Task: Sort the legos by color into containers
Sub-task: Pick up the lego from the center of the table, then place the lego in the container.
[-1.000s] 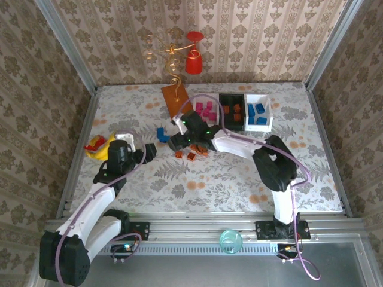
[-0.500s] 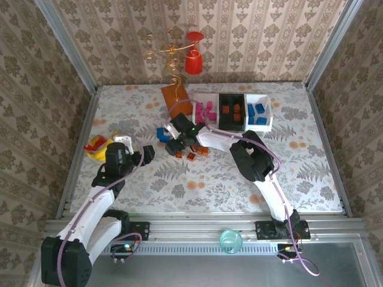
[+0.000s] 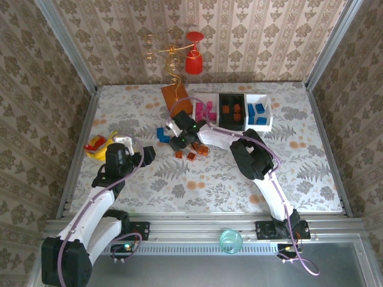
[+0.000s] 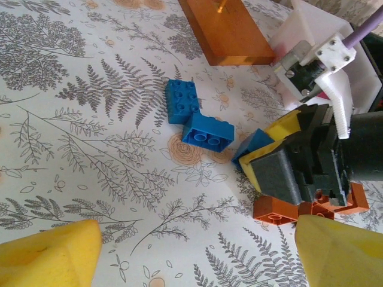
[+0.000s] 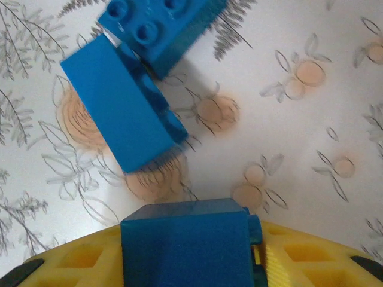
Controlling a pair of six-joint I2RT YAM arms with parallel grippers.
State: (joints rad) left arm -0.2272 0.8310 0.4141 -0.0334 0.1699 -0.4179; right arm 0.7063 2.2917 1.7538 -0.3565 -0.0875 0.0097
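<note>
**Legos (image 3: 192,152) loose on the table (image 3: 239,179), one blue brick (image 5: 185,242) clamped in the right gripper (image 3: 178,142)**

At the bottom of the top view, a teal cup (image 3: 230,241) is seen on the metal rail (image 3: 179,230) between the two arm bases. Above it, at lower left, the left gripper (image 3: 148,154) is held spread over bare cloth, and nothing is caught between its yellow fingers (image 4: 51,257). A yellow-and-red banana toy (image 3: 96,145) lies just beside that arm, toward the left wall.

Near the middle of the frame, a small cluster of orange-brown pieces (image 4: 281,210) is scattered on the cloth. In the left wrist view, part of this cluster is hidden behind the black body of the right gripper. The right gripper is closed on the blue brick, which is pressed between its yellow pads (image 4: 286,127) and is seen at the bottom edge of the right wrist view. Just beyond it, two loose blue legos (image 4: 206,133) lie touching each other at an angle.

Farther up and to the right, three containers are set side by side:
- a white bin (image 3: 206,95) holding pink pieces (image 3: 207,112)
- a black bin (image 3: 231,96) holding orange-brown ones
- a second white bin (image 3: 269,110) holding blue ones (image 3: 257,113)

The near edge of the pink-filled bin is crossed by the right arm (image 3: 221,139). A flat orange board (image 3: 175,98) lies just left of the bins. At top centre, against the back wall, a red cup (image 3: 193,60) and a gold wire spiral (image 3: 167,51) are seen.
</note>
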